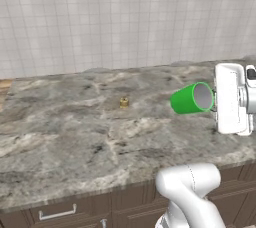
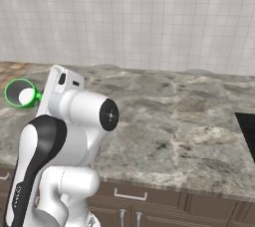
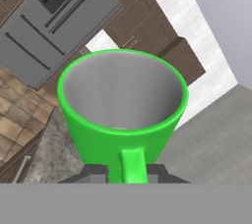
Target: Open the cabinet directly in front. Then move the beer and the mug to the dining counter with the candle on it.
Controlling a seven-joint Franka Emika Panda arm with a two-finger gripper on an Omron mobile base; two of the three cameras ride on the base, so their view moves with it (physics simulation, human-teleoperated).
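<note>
Pincer state: the pincer (image 3: 127, 171) is closed narrowly on the mug (image 1: 192, 98); in the hand view the two dark tips are seen flanking the mug's handle at its lower end.
Mug position: the mug is carried directly ahead of the pincer, clear above the bench (image 1: 75, 132), tipped on its side with the open mouth turned sideways.
Reason for hold (judged): the handle is taken because it is the thin part that fits between the tips; the sideways tilt follows from the hand's roll and is tolerable only because the mug appears empty.
Candle position: the candle (image 1: 124, 103) is seen standing on the bench, well apart from the pincer, beyond the mug's closed end in the left base view.
Reason for location (judged): the candle marks this bench as the delivery surface, so the mug is being brought over it for setting down.
Beer: not identified on the visible bench.
Mug material: bright green, smooth and glossy, cylindrical; greyish matte inside; strap-like handle.
Bench material: grey-brown marbled stone, flat and polished, over dark brown drawers (image 1: 60, 213) with silver pulls.
Candle shape: stubby yellowish-tan cylinder.
Backdrop: pale tiled wall (image 1: 125, 17).
</note>
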